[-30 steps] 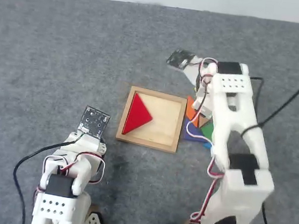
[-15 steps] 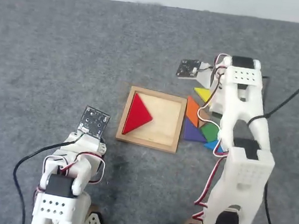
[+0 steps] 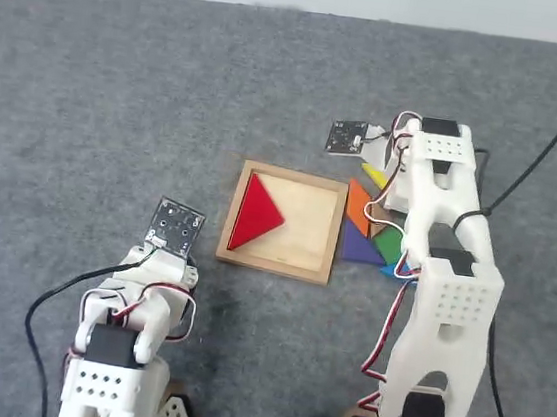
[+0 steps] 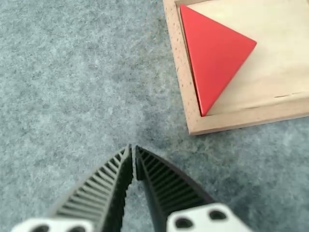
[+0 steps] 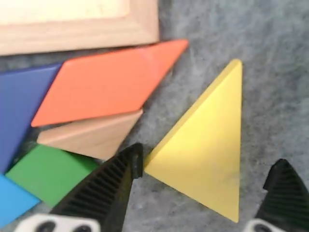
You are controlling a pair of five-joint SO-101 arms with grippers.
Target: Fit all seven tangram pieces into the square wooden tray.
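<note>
Closest, right gripper [image 5: 208, 166] spread wide astride the yellow triangle [image 5: 207, 145]; tan triangle [image 5: 91, 137] and orange parallelogram [image 5: 106, 84] just beside one finger, wooden tray [image 5: 72, 34] beyond them. Left gripper [image 4: 133, 152] pinched shut on nothing above grey carpet [image 4: 72, 72], tray corner with red triangle [image 4: 212, 53] ahead of its fingertips.
</note>
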